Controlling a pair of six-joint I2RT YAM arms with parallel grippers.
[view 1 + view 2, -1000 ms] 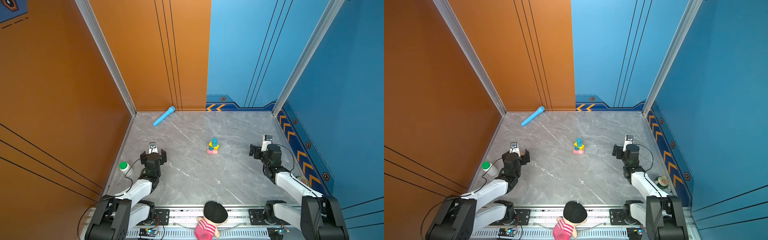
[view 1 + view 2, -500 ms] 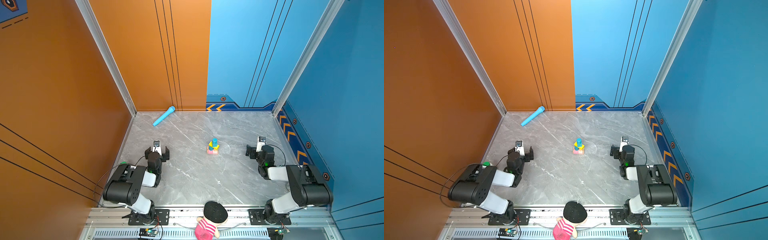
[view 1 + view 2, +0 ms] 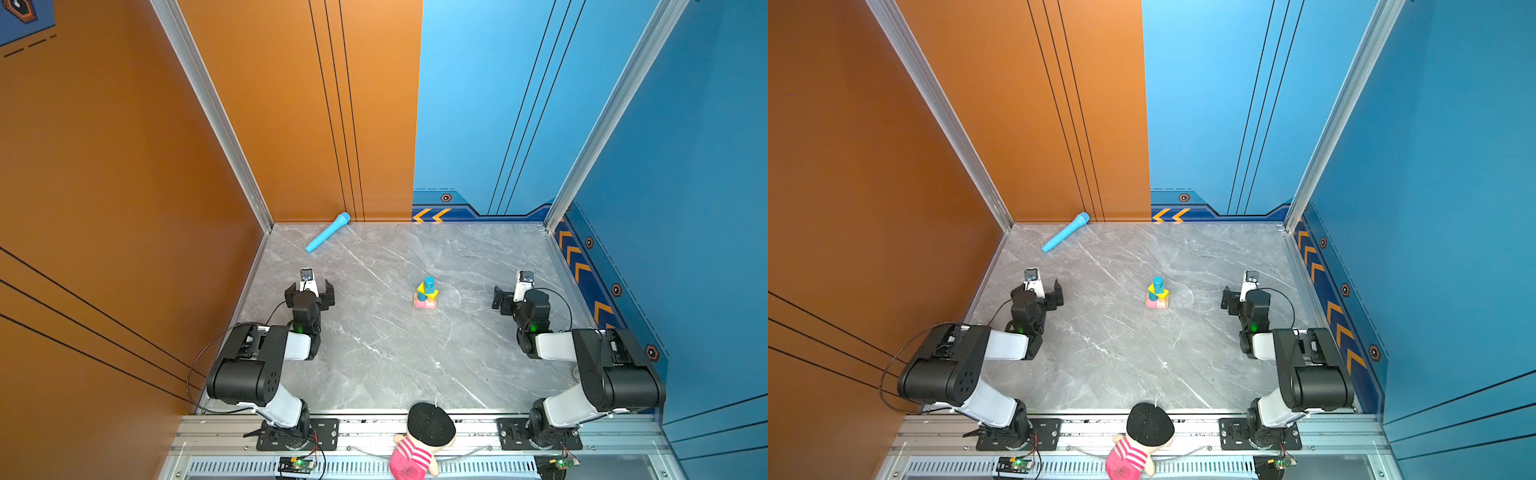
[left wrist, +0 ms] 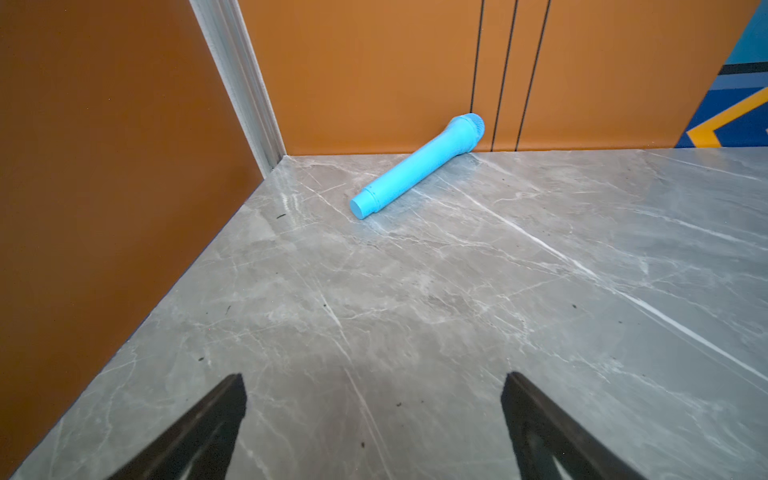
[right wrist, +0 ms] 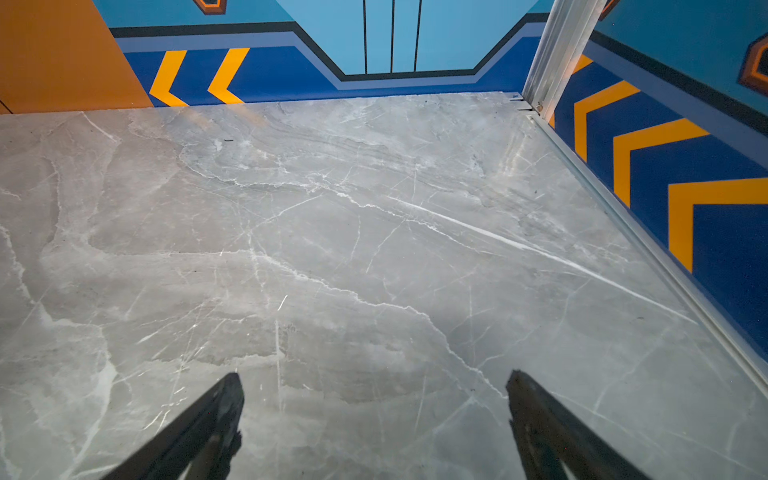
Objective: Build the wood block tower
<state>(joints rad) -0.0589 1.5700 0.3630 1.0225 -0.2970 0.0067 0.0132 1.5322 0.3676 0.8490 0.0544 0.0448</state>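
The tower (image 3: 427, 293) (image 3: 1158, 293) stands mid-table in both top views: pink wood blocks at the bottom, a yellow bar tilted above them, a blue cylinder on top. No loose blocks show. My left gripper (image 3: 309, 291) (image 3: 1038, 293) hovers open well to the tower's left, with nothing between its fingers (image 4: 232, 399). My right gripper (image 3: 517, 297) (image 3: 1244, 297) is open and empty well to the tower's right. In the wrist views both grippers (image 4: 374, 376) (image 5: 374, 374) show only bare marble between the jaws. The tower is out of both wrist views.
A long light-blue toy microphone (image 3: 328, 232) (image 4: 417, 166) lies at the back left against the orange wall. A pink-striped doll with a black hat (image 3: 424, 440) leans on the front rail. Walls close the table (image 3: 395, 365) on three sides.
Both arms have folded back, their big elbow links rising up near the bases. The grippers stayed open and shifted only a little. The tower has not moved.
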